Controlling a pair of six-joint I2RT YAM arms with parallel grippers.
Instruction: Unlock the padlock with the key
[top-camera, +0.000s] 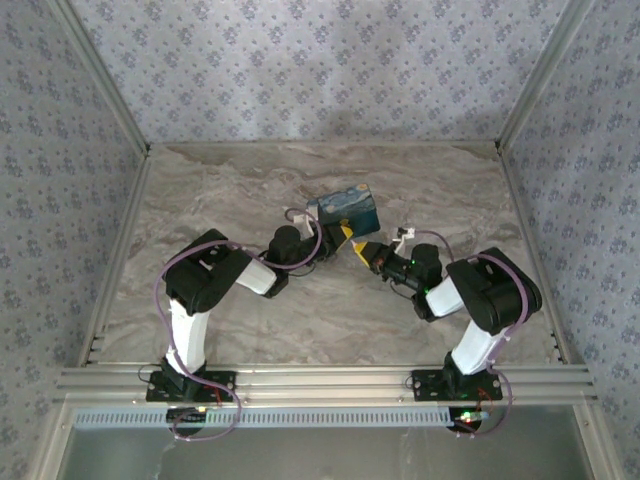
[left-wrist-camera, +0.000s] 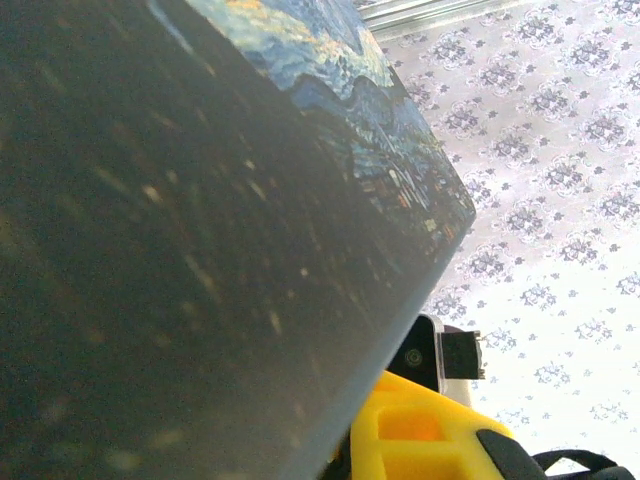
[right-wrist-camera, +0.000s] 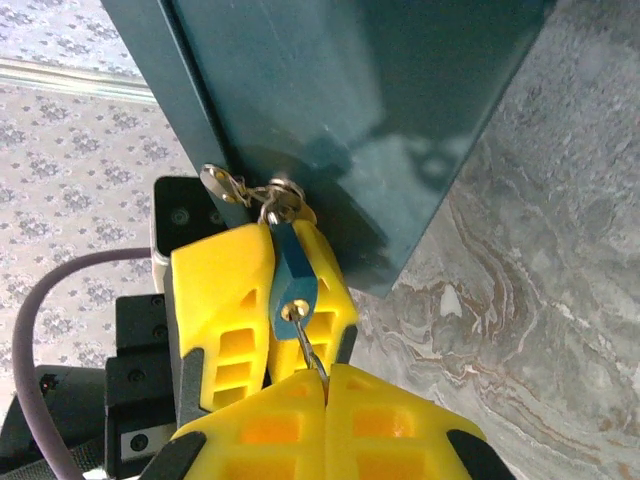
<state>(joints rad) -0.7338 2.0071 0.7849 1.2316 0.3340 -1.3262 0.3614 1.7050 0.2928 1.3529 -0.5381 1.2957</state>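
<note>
From above: both arms bent inward, meeting near the middle of the table (top-camera: 250, 180) at the near side of a box (top-camera: 345, 207) with a painted night sky on its lid. Left gripper (top-camera: 345, 236) hard against the box's near edge, right gripper (top-camera: 362, 251) tip to tip with it. Too small here to tell how either is set. Reads as mid-task: approach done, work at the lock in hand.

From the left wrist: mostly the box's dark side, close and blurred, with the painted lid along the top and patterned wall (left-wrist-camera: 560, 200) behind. One yellow finger (left-wrist-camera: 420, 440) low in frame, just beside the box's lower corner. No telling the grip from here.

From the right wrist: shows the most. Small blue padlock (right-wrist-camera: 293, 275) hanging at the box's front corner, shackle (right-wrist-camera: 280, 207) through a silvery hasp (right-wrist-camera: 225, 185) and closed as far as can be seen. Pinched on two sides by the left gripper's yellow fingers, keyhole end toward the camera. Thin metal key (right-wrist-camera: 312, 348) running from the keyhole straight back into the right gripper, fingers pressed together on it. Looks seated in the keyhole, though depth is hard to judge.

So: padlock steadied, key in hand and apparently inserted. Left to do, most likely: the turn, then the shackle freed. Padlock itself: tiny, boxy, blue-bodied, with a bright ring round the keyhole and a thin silvery shackle.
</note>
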